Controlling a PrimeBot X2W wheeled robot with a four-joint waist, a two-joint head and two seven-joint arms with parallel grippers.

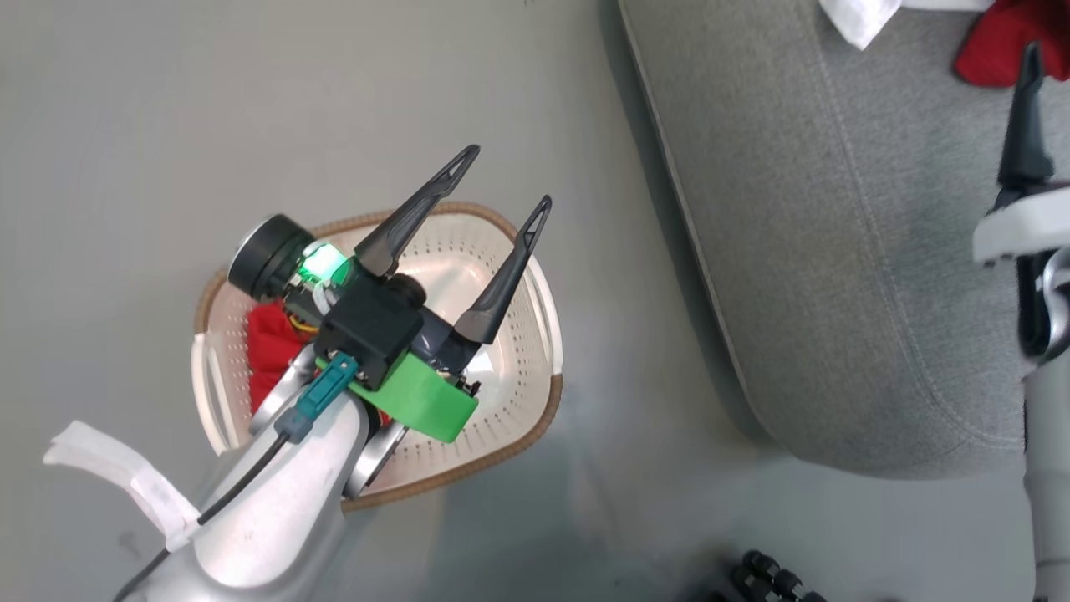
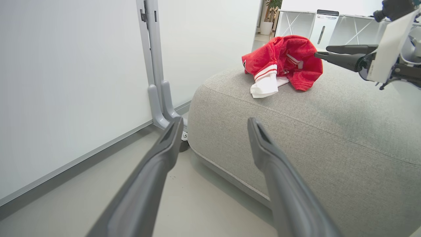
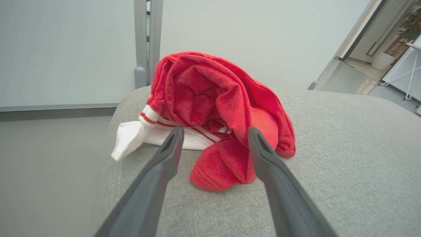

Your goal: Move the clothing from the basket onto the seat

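Red clothing in two places, both grippers spread and empty.
Left of the seat, one basket stands on the floor, one red garment inside, left gripper wide open above. Bare floor separates basket from seat. Toward the seat's far end lies the second garment, right gripper parted just before it; a panel wall stands behind.

Grey floor, white wall.

Tiny logo on white unit, unreadable.
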